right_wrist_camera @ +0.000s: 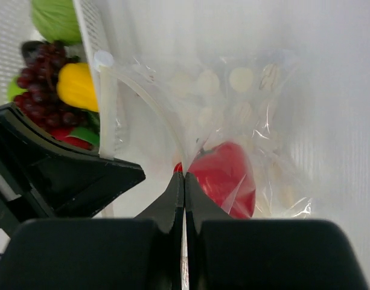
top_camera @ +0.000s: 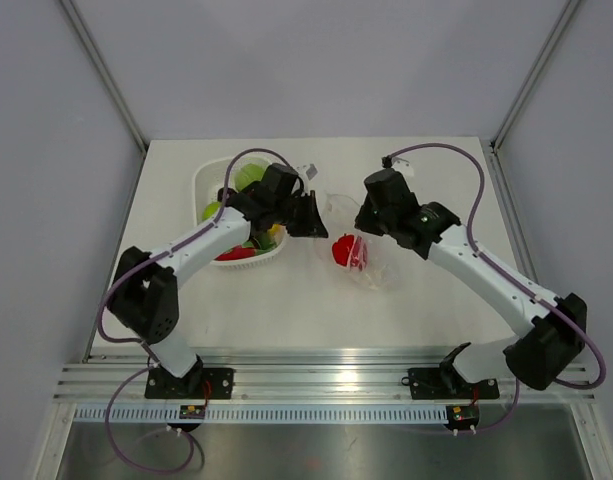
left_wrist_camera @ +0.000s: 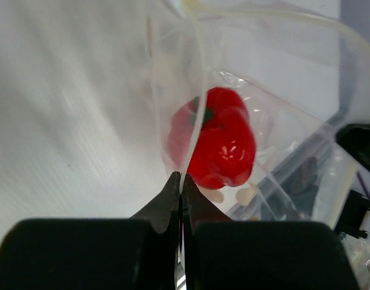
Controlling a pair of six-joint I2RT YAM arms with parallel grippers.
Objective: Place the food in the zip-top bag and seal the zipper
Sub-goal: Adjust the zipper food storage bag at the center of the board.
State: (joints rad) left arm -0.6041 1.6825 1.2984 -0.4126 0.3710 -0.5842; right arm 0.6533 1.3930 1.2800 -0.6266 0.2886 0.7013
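Top view: the zip-top bag [top_camera: 366,262], red pepper [top_camera: 343,250] inside, is held between left gripper [top_camera: 318,222] and right gripper [top_camera: 363,222]. Left wrist: jaws are clenched on its edge. Right wrist: same pinch. The zipper [right_wrist_camera: 106,109] is probably best kept taut and lined up.

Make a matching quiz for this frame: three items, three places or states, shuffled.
Items:
1. red pepper
2. grape bunch
3. left gripper

Places or states:
A. in the white basket
B. shut on the mouth edge of the zip-top bag
C. inside the bag

Pairs: 1-C, 2-A, 3-B.
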